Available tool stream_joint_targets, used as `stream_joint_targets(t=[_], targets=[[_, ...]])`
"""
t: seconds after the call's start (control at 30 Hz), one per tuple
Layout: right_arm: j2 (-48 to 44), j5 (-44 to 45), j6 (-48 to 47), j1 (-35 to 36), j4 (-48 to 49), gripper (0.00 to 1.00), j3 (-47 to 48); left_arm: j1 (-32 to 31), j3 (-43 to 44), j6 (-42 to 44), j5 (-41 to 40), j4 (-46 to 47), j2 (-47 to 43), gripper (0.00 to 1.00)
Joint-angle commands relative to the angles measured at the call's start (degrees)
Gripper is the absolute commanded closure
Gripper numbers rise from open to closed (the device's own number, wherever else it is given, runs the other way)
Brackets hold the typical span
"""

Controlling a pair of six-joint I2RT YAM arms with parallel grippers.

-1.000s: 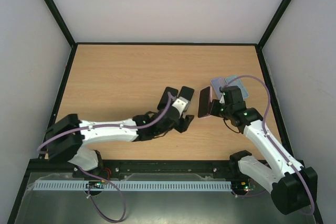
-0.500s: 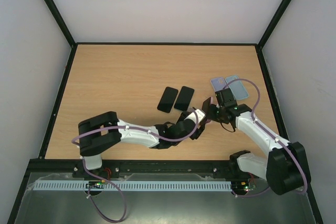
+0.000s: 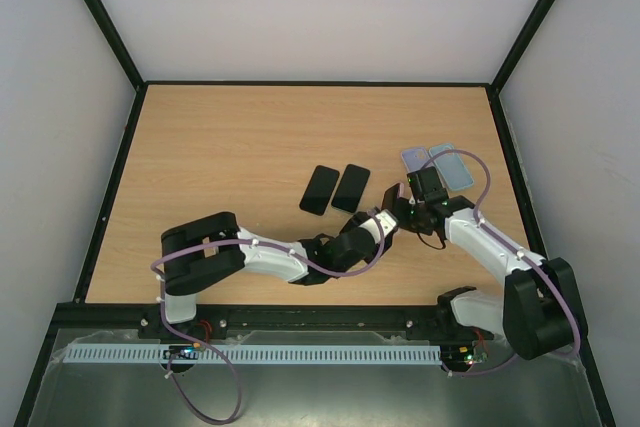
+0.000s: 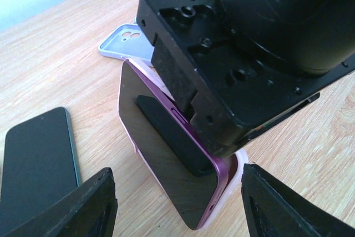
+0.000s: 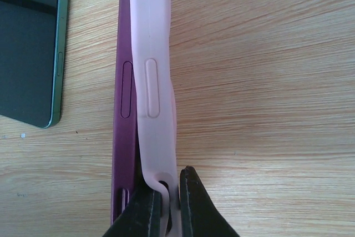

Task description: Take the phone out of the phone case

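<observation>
A purple phone (image 5: 125, 81) with a dark screen (image 4: 166, 165) stands on edge on the wooden table, partly inside a pale pink case (image 5: 152, 81). My right gripper (image 5: 166, 206) is shut on the pink case's wall at its near end, where the case is pulled a little away from the phone. My left gripper (image 4: 177, 209) is open, with its fingers (image 4: 83, 209) wide apart on either side of the phone's lower corner and not touching it. From above, the two grippers meet at the phone (image 3: 393, 197), right of the table's centre.
Two bare dark phones (image 3: 320, 189) (image 3: 350, 187) lie flat just left of the grippers; one shows in the left wrist view (image 4: 39, 165). Two empty pale blue-lavender cases (image 3: 418, 159) (image 3: 452, 165) lie behind the right gripper. The enclosure wall is close on the right.
My left gripper moved off the two dark phones, down and right to the held phone. My right gripper brought the cased phone lower and a little nearer.
</observation>
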Motion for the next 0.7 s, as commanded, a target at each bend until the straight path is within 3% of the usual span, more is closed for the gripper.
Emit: stream_joint_targets(t=[0.0, 0.67], targets=[[0.3, -0.3, 0.7, -0.1, 3.2, 0.98, 0.7, 0.1, 0.7, 3.4, -0.5, 1.3, 1.9, 0.4], [0.3, -2.6, -0.2, -0.1, 1.5, 0.98, 1.2, 0.1, 5.6, 6.5, -7.9, -0.9, 7.5, 0.43]])
